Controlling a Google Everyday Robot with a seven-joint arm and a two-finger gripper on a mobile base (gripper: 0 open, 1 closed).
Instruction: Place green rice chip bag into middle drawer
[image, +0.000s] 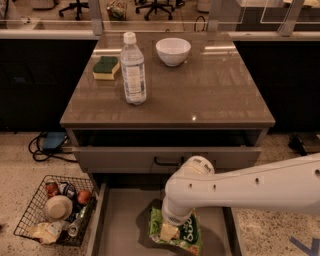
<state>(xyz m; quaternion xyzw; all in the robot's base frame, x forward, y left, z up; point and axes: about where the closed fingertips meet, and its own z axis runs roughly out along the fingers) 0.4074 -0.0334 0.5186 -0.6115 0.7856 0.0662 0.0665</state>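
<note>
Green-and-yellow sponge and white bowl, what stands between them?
In the camera view, a clear plastic water bottle. The gripper is down at the bright green chip bag, over the grey middle drawer.

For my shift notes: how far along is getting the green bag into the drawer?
Done: the middle drawer is open, and the green rice chip bag is being lowered into it. In hand: the gripper sits at the bag, beneath the arm. Left: likely releasing the bag and pulling the arm out.

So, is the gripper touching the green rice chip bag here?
Yes. In the camera view the gripper sits directly over the green rice chip bag above the middle drawer, and its jaws are closed on the bag.
</note>
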